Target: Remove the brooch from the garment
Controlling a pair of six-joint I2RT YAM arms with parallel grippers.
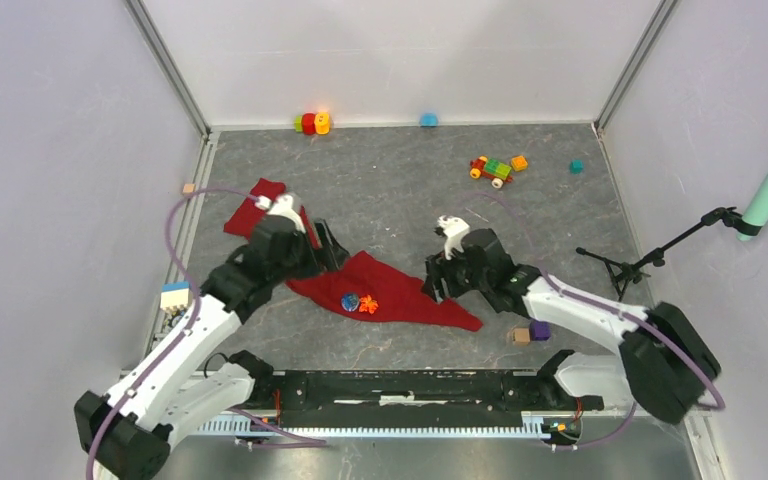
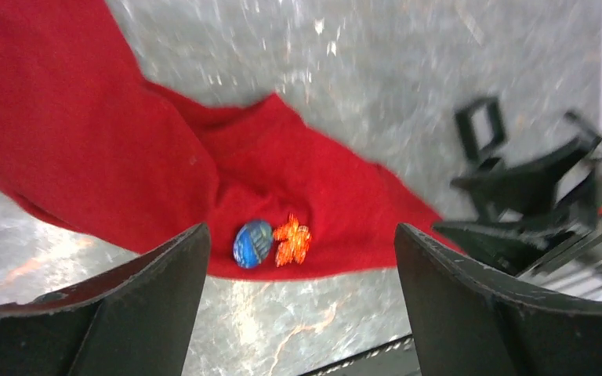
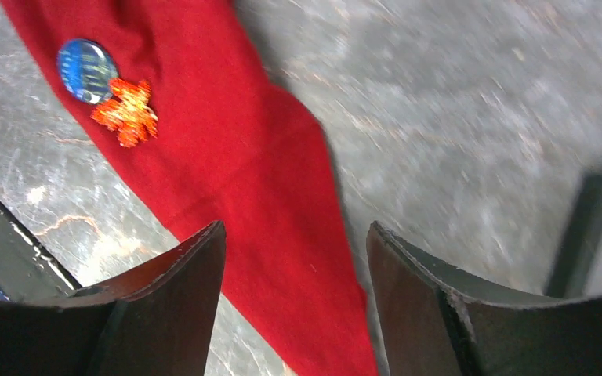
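Note:
The deep-red garment point(image 1: 400, 290) lies spread on the grey table between the two arms. Near its front edge sit two pieces side by side: a round blue brooch point(image 1: 349, 301) and a glittery orange leaf-shaped one point(image 1: 368, 304). The left wrist view shows the blue brooch point(image 2: 252, 244) and the orange one point(image 2: 291, 241) on the garment point(image 2: 86, 141), below my open left gripper point(image 2: 302, 231). My left gripper point(image 1: 326, 247) hovers over the garment's upper part. My right gripper point(image 1: 438, 282) is open above the garment's right tip point(image 3: 227, 133), with both brooches point(image 3: 86, 70) off to its left.
Toys lie along the back: a red-yellow piece point(image 1: 311, 123), a toy car point(image 1: 492, 169), a teal cube point(image 1: 576, 166). A purple cube point(image 1: 539, 330) sits by the right arm, a block point(image 1: 174, 297) at the left edge, a small black stand point(image 1: 650, 258) at right.

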